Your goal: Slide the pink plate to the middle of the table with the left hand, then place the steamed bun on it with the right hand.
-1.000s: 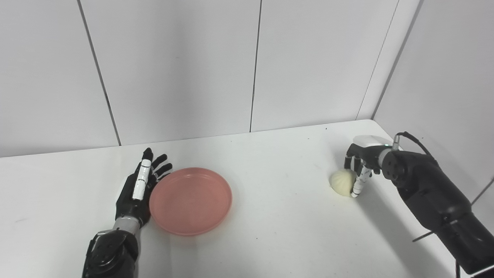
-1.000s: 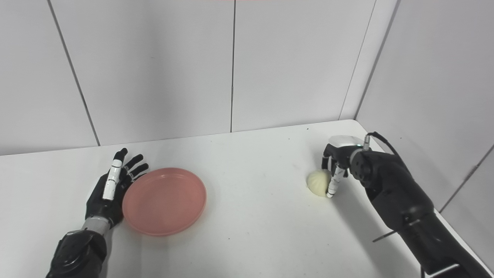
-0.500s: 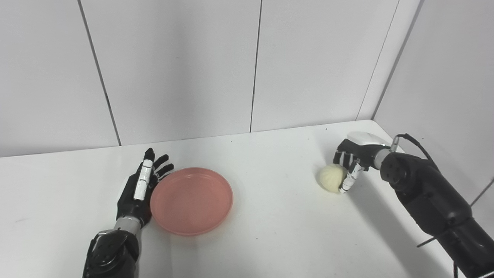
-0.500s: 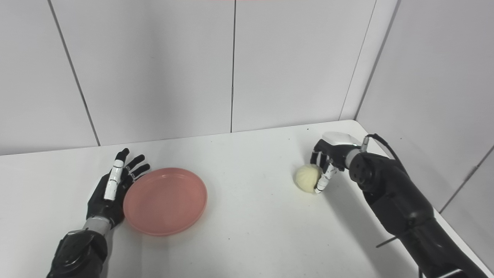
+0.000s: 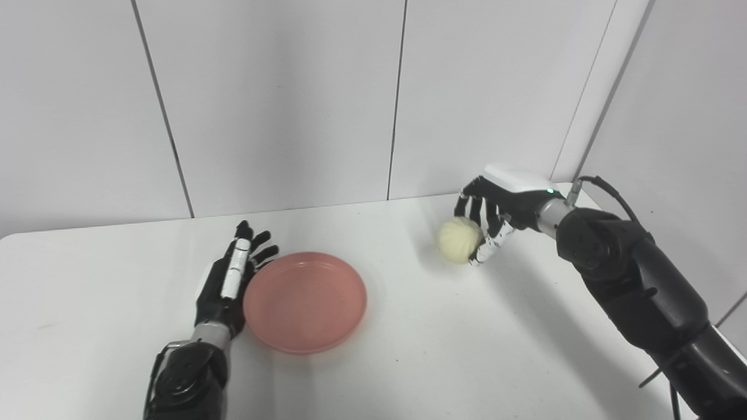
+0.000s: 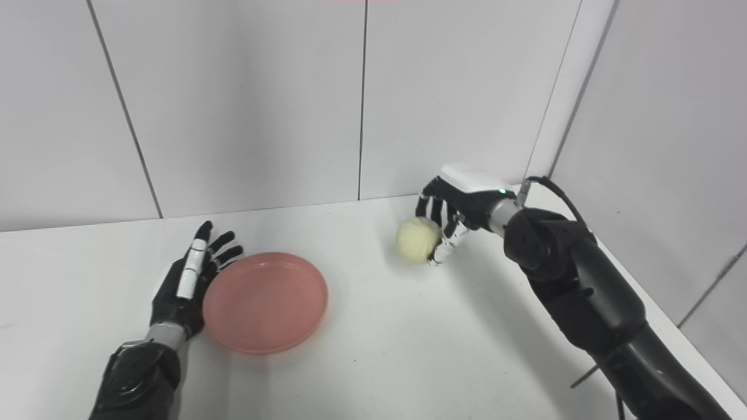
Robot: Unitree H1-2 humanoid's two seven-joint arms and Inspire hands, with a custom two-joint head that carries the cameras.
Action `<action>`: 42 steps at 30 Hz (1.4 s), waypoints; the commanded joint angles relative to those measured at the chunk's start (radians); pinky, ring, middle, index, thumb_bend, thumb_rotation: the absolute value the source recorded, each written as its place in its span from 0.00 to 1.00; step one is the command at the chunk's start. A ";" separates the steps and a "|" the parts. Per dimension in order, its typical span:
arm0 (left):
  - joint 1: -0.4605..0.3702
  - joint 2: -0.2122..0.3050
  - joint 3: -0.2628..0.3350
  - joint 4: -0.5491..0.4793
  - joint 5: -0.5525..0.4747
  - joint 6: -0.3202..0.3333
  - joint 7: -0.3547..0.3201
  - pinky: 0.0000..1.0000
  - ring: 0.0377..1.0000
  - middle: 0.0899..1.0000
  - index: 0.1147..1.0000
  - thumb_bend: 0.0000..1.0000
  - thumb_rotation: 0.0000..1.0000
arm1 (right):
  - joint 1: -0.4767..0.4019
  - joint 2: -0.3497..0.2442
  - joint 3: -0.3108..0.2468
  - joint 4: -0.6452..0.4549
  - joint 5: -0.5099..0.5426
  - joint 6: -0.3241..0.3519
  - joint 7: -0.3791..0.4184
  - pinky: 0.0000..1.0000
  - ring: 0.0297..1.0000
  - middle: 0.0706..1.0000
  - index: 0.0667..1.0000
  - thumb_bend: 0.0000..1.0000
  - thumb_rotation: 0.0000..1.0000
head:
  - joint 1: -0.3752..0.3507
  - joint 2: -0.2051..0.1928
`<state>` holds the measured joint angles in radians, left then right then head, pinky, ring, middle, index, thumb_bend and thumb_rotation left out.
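While the bun is travelling: two hands at work.
Right hand (image 5: 496,207): gripping the bun (image 5: 459,239), now lifting it off the table (image 5: 408,350) toward the plate.
Left hand (image 5: 230,283): lying flat, fingers spread, touching the pink plate (image 5: 304,301).
Meaning: sliding done; placing underway.

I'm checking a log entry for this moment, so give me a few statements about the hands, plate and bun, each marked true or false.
1. The right hand holds the steamed bun. True.
2. The steamed bun already lies on the pink plate. False: it is in the right hand, off to the plate's right.
3. The left hand rests beside the plate's left rim with its fingers spread. True.
4. The pink plate is stacked on a second plate. False: it sits alone on the white table.
5. The left hand grips the bun. False: it holds nothing.
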<state>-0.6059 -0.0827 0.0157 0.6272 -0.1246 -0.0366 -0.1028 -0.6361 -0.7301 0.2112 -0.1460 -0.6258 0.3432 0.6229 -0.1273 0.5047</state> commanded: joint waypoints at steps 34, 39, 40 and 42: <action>-0.099 -0.070 -0.018 0.245 0.051 -0.182 0.049 0.73 0.73 0.82 0.99 0.71 0.80 | -0.144 0.324 0.191 0.051 -0.146 -0.029 -0.009 0.31 0.40 0.41 0.46 0.53 0.00 | 0.212 -0.006; -0.099 -0.069 -0.023 0.247 0.053 -0.183 0.048 0.72 0.73 0.82 1.00 0.71 0.80 | -0.143 0.341 0.215 0.140 -0.182 -0.096 -0.096 0.31 0.39 0.41 0.47 0.53 0.00 | 0.210 -0.005; -0.099 -0.069 -0.023 0.249 0.053 -0.184 0.048 0.72 0.72 0.82 1.00 0.71 0.80 | -0.144 0.341 0.220 0.150 -0.190 -0.105 -0.107 0.30 0.38 0.40 0.47 0.53 0.00 | 0.210 -0.005; -0.100 -0.069 -0.025 0.252 0.054 -0.182 0.048 0.72 0.72 0.82 1.00 0.71 0.81 | -0.147 0.344 0.239 0.182 -0.220 -0.125 -0.133 0.28 0.35 0.38 0.48 0.53 0.00 | 0.209 -0.004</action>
<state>-0.7015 -0.1499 -0.0040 0.8598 -0.0780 -0.2330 -0.0509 -0.7257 -0.3879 0.4517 0.0384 -0.8172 0.2651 0.5347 0.0813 0.5001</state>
